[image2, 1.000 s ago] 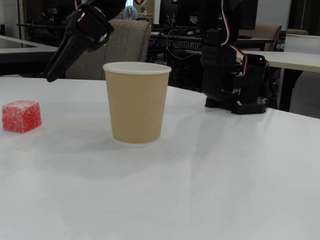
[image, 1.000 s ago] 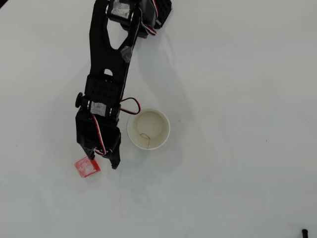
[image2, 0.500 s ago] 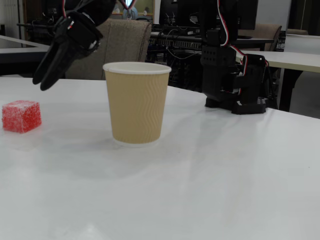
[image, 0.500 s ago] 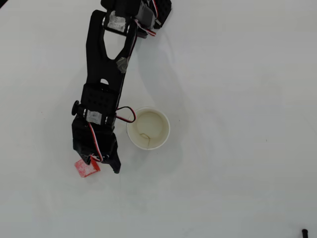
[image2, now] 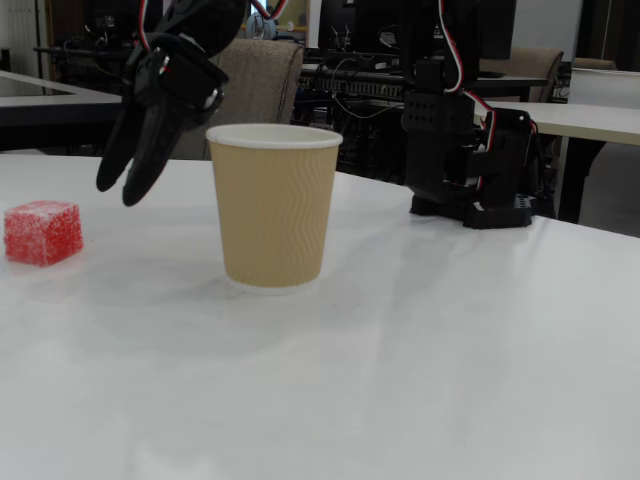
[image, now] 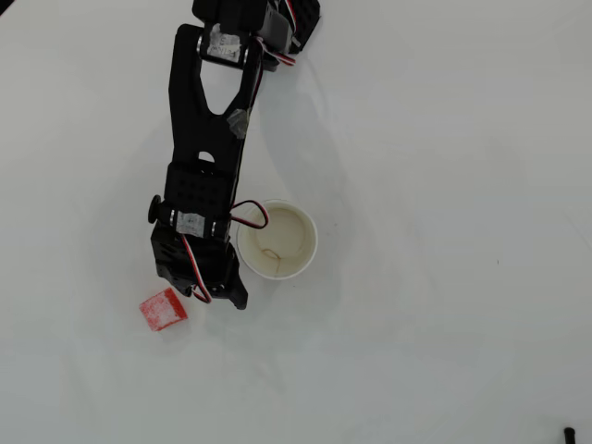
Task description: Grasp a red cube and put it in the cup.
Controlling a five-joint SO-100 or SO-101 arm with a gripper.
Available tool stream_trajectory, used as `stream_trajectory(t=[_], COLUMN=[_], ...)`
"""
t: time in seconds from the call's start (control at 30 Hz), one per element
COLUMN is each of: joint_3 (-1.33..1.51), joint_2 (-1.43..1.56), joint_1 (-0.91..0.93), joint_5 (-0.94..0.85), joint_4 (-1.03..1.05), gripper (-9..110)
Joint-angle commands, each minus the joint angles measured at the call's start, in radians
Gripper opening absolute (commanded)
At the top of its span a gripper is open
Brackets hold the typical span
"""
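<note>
Cube is sitting on the table off to the cup's left in the overhead view, nothing touching it. Gripper is hanging between the two, raised and empty, fingers slightly apart, so it's looking like the approach step. Next it needs to swing over, open wider and drop; plenty of open table around the cube.

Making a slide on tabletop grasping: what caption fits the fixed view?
Black gripper hangs above the white table, between the red cube and the tan paper cup.
</note>
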Motion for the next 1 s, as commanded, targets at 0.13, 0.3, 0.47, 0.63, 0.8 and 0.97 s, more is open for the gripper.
stream_trajectory(t=[0.13,0.3,0.47,0.63,0.8,0.97], joint_3=[-0.176,-0.213,-0.236,-0.265,-0.265,-0.276], joint_2=[-0.066,-0.103,-0.124,-0.14,-0.146,-0.195], joint_1=[0.003,0.017,0.044,0.084,0.114,0.124], joint_5=[-0.009,-0.009,-0.009,-0.009,-0.009,-0.011], joint_4=[-0.034,-0.034,-0.034,-0.061,-0.124,-0.164], gripper=[29,29,29,29,29,29])
